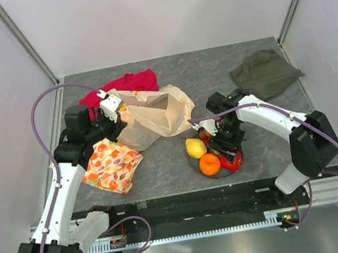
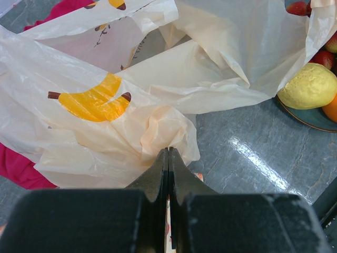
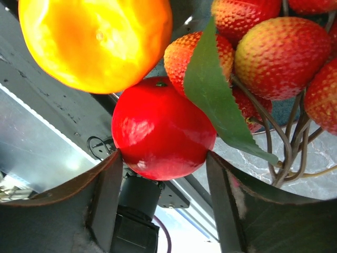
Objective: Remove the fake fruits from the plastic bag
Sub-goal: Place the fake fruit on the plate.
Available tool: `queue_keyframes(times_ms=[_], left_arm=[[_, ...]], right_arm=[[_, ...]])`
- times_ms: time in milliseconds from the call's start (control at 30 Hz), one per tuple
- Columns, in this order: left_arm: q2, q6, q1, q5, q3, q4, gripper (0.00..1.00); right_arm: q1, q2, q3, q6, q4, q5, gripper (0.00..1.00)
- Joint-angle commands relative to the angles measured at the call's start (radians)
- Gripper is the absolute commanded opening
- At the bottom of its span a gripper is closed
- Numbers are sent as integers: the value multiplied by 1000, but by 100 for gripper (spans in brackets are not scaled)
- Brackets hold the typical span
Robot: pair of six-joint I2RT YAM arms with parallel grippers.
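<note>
Between the jaws of the right gripper [image 3: 163, 155], which stand apart, sits the red apple [image 3: 158, 132]; each fingertip lies just beside one flank of it, and whether they press on it cannot be told. Above the apple in the right wrist view are the orange [image 3: 95, 42] and a cluster of red berries [image 3: 279, 50] with a green leaf [image 3: 216, 89]. From overhead, the apple, the orange and a yellow fruit [image 1: 195, 147] lie together on a dark plate [image 1: 195, 164] near the front edge of the grey surface [image 1: 212, 74], with the right gripper directly over them.

The left gripper [image 2: 168, 158] has its jaws together, clamped on a crumpled fold of the plastic bag [image 2: 221, 52], beside a printed yellow banana mark [image 2: 92, 103]. The bag lies at mid-surface, left of the plate and near it, its mouth gaping upward. A red cloth [image 1: 126, 83] shows from behind the bag, a flowered cloth [image 1: 112, 165] lies at front left under the left arm, and an olive cloth [image 1: 266, 72] lies well apart at the back right.
</note>
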Motion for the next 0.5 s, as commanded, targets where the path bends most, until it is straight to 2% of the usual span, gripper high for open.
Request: queue_keyframes(times_ms=[0,300,333,467], left_arm=[[-12,6,4,21,-12,38,2],[-47,7,3,22,-29,42,1],[-49,9,3,24,-32,42,2],[-61,10,3,38,-41,48,2]], right_arm=[[3,-30,32,15,9,41,79],[3,-32,87,23,-30,38,89],[2,-29,97,20,-58,29,97],[2,-59,150,-14,-119,14,98]])
